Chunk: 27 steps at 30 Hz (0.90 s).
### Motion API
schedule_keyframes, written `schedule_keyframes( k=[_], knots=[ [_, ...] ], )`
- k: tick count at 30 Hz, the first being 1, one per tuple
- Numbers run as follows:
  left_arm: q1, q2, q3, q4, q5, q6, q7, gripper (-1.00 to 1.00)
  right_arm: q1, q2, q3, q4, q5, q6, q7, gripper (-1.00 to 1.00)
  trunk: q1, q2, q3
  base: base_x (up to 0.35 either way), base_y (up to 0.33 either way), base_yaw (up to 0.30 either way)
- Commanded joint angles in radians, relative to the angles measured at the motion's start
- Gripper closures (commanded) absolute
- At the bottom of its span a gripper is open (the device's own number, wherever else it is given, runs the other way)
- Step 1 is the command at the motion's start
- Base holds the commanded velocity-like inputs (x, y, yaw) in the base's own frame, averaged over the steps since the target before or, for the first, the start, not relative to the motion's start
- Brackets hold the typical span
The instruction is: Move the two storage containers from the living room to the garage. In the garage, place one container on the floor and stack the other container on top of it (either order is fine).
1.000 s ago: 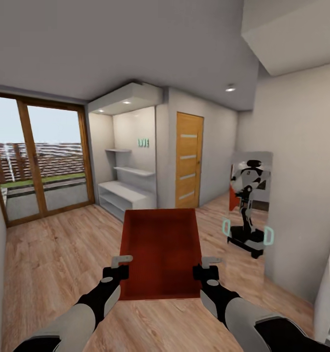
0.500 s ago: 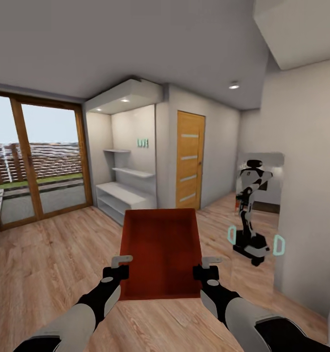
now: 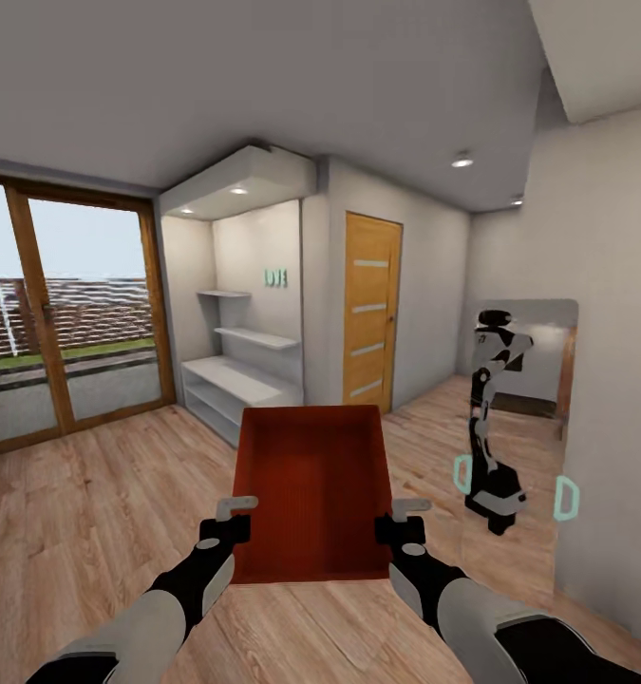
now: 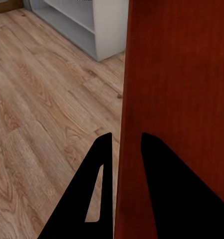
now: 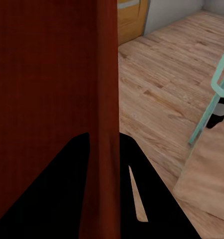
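Observation:
One orange-red storage container (image 3: 311, 489) hangs in front of me above a light wood-plank floor, open side up. My left gripper (image 3: 236, 518) is shut on its left wall, and the left wrist view has that wall (image 4: 123, 149) pinched between the two dark fingers. My right gripper (image 3: 403, 521) is shut on the right wall, which runs between the fingers in the right wrist view (image 5: 106, 144). The container's ribbed inside (image 5: 42, 74) holds nothing.
An orange-wood door with glass slats (image 3: 369, 313) stands closed straight ahead. White built-in shelves (image 3: 239, 366) lie left of it, and a glazed patio door (image 3: 64, 313) fills the left wall. A floor mirror (image 3: 515, 427) on the right reflects me. A white wall closes the right side.
The whole view has moved slightly forward: the patio door slid left and the mirror moved further right. The container and both grippers hold the same pose.

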<state>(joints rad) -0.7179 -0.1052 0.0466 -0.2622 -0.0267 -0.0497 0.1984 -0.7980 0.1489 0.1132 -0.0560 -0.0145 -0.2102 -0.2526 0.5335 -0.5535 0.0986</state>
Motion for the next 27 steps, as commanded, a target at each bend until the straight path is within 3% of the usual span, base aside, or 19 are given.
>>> schedule_keyframes(
  k=[1, 21, 27],
  knots=[
    [0.0, 0.041, 0.018, 0.004, -0.001, -0.004, 0.01, 1.0, -0.001, 0.0, -0.021, -0.002, 0.004, -0.015, -0.011, 1.0, 0.001, 0.0, 0.0, 0.33, 0.0, 0.0],
    [0.0, 0.041, 0.018, 0.004, -0.001, -0.004, 0.01, 1.0, -0.001, 0.0, -0.021, -0.002, 0.003, -0.015, -0.011, 1.0, 0.001, 0.0, 0.0, 0.33, 0.0, -0.001],
    [0.0, 0.041, 0.018, 0.004, -0.001, -0.004, 0.01, 1.0, -0.001, 0.001, -0.021, -0.002, 0.002, -0.015, -0.011, 1.0, 0.001, 0.0, 0.0, 0.33, 0.0, -0.134]
  ],
)
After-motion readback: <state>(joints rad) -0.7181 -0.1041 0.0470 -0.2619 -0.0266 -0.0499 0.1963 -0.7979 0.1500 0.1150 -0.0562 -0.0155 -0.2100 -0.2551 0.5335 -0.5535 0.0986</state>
